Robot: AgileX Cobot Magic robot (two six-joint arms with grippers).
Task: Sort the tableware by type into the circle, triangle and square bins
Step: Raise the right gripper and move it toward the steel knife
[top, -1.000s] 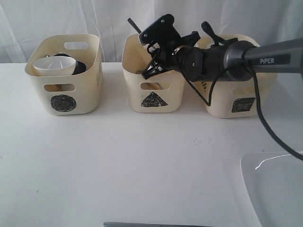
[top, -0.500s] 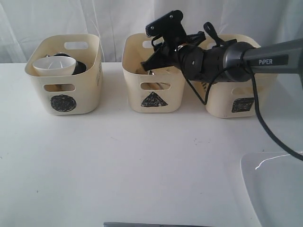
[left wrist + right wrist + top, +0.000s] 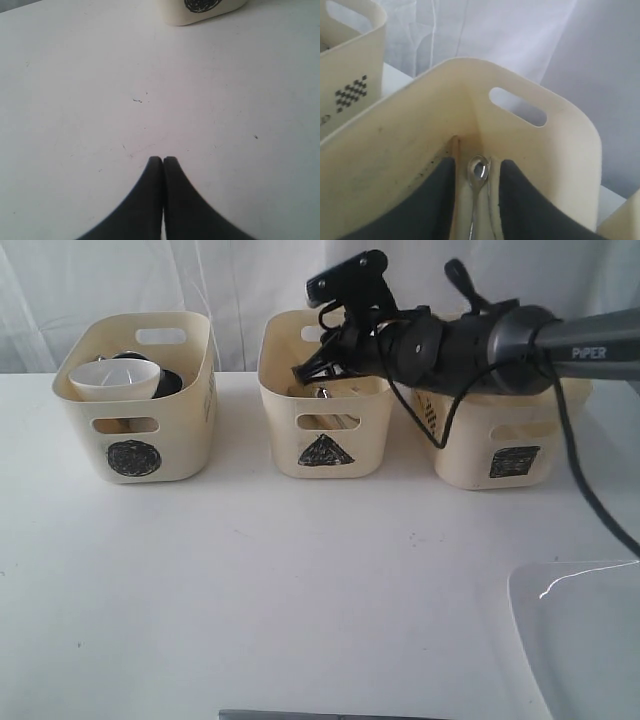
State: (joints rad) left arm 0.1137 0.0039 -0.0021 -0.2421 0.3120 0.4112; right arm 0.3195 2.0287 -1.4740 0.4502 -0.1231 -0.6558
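Cream plastic bins stand three in a row at the back of the white bench. The circle bin on the left holds a small white bowl with a dark-looking mug just behind it. The right tool reaches down into the middle triangle bin, fingers spread and released. A steel spoon lies between them with a gap on each side. Its long axis runs along the fingers, bowl end toward the wall with the oval cut-out. A wooden chopstick rests against the bin wall beside it. What the square bin holds I cannot tell. A clear plastic tray sits on the bench's near right corner. The left tool hangs clenched over bare bench.
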